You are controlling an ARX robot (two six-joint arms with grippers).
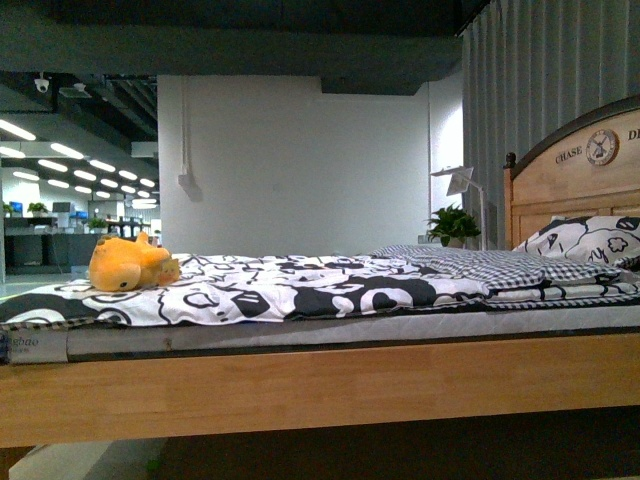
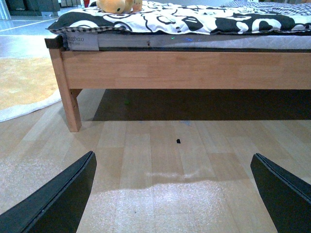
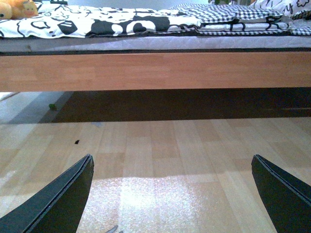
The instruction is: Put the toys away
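An orange-yellow plush toy (image 1: pixel 128 265) lies on the black-and-white bedspread near the foot end of the bed, at the left of the front view. It also shows far off in the left wrist view as the toy (image 2: pixel 114 5) and in the right wrist view as the toy (image 3: pixel 17 8). My left gripper (image 2: pixel 172 194) hangs low over the wooden floor, open, with nothing between its fingers. My right gripper (image 3: pixel 171 194) is also open and empty above the floor. Both grippers are well short of the bed. Neither arm appears in the front view.
The wooden bed frame (image 1: pixel 320 385) runs across in front of me, with a leg (image 2: pixel 65 92) at its corner. A pillow (image 1: pixel 585 240) and headboard (image 1: pixel 570 170) stand at the right. A yellow round rug (image 2: pixel 22 82) lies on the floor left of the bed. A small dark speck (image 2: pixel 178 141) lies on the floor.
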